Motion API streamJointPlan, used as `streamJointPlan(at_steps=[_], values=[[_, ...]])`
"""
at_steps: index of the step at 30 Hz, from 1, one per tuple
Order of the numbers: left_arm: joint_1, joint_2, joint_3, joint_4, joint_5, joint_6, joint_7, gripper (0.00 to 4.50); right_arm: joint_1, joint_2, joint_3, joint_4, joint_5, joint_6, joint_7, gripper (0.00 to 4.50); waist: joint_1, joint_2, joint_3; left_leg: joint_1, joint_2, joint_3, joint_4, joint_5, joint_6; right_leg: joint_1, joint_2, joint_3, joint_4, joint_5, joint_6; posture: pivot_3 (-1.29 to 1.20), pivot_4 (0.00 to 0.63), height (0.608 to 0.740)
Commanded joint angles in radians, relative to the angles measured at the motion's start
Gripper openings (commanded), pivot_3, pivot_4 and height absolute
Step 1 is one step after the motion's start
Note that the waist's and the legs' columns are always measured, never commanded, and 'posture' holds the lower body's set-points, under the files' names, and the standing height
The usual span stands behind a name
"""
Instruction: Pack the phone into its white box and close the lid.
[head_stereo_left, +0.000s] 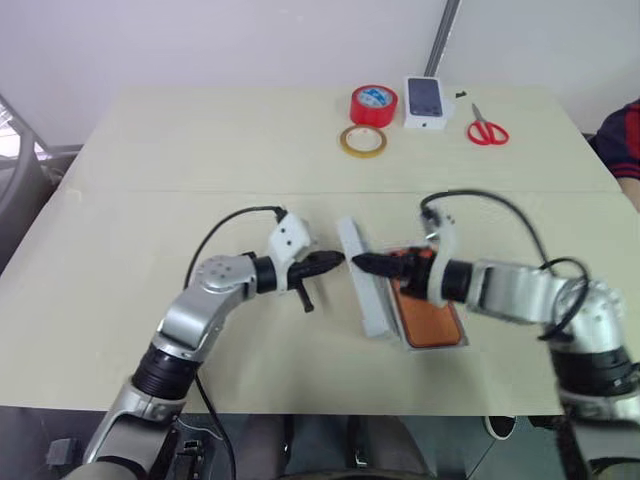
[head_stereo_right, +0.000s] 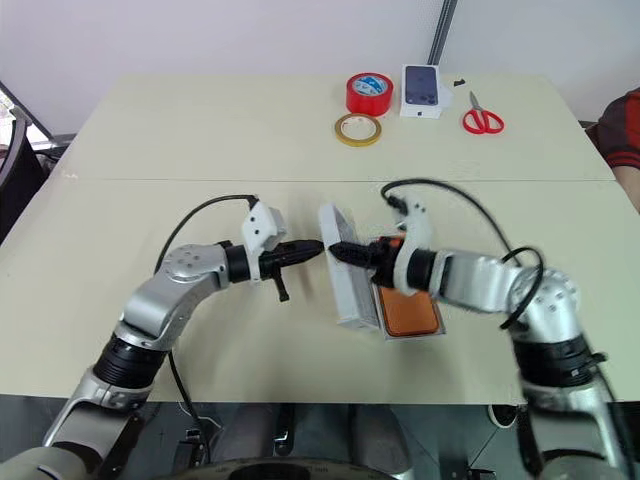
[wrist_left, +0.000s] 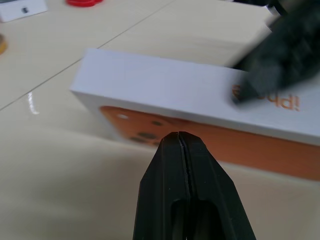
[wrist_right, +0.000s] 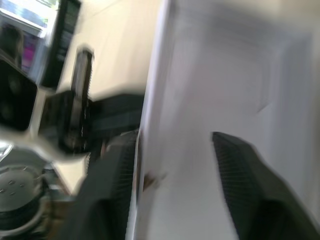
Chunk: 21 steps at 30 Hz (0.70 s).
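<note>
The one piece of lettering that can be read stands on the white rectangular box lid (wrist_left: 200, 95), propped on edge near the middle of the table: orange letters along its narrow white side, seen upside down in the left wrist view, spell part of the word "iPhone"; a blurred black gripper finger (wrist_left: 280, 55) covers the rest. The small white carton printed with a dark phone picture (head_stereo_left: 424, 103), at the far side of the table, carries marks too small to read.
</note>
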Motion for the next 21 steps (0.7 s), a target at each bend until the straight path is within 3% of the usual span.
streamJointPlan(at_steps=[1, 3, 7, 10, 13, 16, 21], values=[[-0.022, -0.044, -0.048, -0.009, 0.024, -0.033, 0.009, 0.00, -0.083, -0.144, -0.028, 0.016, 0.015, 0.060, 0.095, 2.31, 0.002, 0.000, 0.000, 0.000, 0.000, 0.000, 0.000, 0.000, 0.000, 0.000, 0.000, 0.000, 0.000, 0.000, 0.000, 0.00, 0.150, 0.740], [-0.037, -0.074, -0.067, 0.013, 0.038, -0.037, 0.014, 0.00, -0.114, -0.227, -0.013, 0.011, -0.033, 0.092, 0.142, 2.31, 0.001, 0.000, 0.000, 0.000, 0.001, -0.001, -0.001, 0.000, 0.000, 0.000, 0.001, 0.000, -0.001, 0.000, 0.000, 0.00, 0.150, 0.740], [-0.075, -0.136, -0.119, 0.069, 0.067, -0.050, 0.010, 0.00, -0.130, -0.334, -0.022, -0.038, -0.293, 0.116, 0.353, 2.31, 0.002, 0.000, 0.000, 0.000, 0.000, 0.000, -0.001, 0.000, 0.000, 0.000, 0.001, 0.000, -0.001, 0.000, 0.000, 0.00, 0.150, 0.740], [-0.102, -0.180, -0.149, 0.118, 0.091, -0.067, 0.013, 0.00, -0.091, -0.415, 0.012, -0.111, -0.554, 0.063, 0.541, 1.42, 0.004, 0.000, 0.000, 0.000, 0.000, 0.000, -0.001, 0.000, 0.000, 0.000, 0.001, 0.000, -0.001, 0.000, 0.000, 0.00, 0.150, 0.740], [-0.111, -0.208, -0.143, 0.140, 0.087, -0.070, 0.015, 0.00, -0.040, -0.458, 0.052, -0.146, -0.764, -0.024, 0.673, 0.03, 0.003, 0.000, 0.000, 0.000, 0.000, -0.001, -0.001, 0.000, 0.000, 0.000, 0.001, 0.000, -0.001, 0.000, 0.000, 0.00, 0.150, 0.740], [-0.111, -0.227, -0.102, 0.134, 0.062, -0.047, 0.033, 0.00, 0.019, -0.513, 0.120, -0.186, -1.004, -0.146, 0.786, 0.03, 0.002, 0.001, -0.001, 0.000, 0.000, -0.001, -0.001, 0.000, 0.000, 0.000, 0.001, 0.000, -0.001, 0.000, 0.000, 0.00, 0.150, 0.740], [-0.106, -0.193, -0.023, 0.106, 0.053, 0.019, 0.078, 0.00, 0.093, -0.535, 0.182, -0.198, -1.252, -0.248, 0.892, 0.03, 0.000, 0.001, -0.001, 0.000, 0.000, -0.001, -0.001, 0.000, 0.000, 0.000, 0.001, 0.000, -0.001, 0.000, 0.000, 0.00, 0.150, 0.740]])
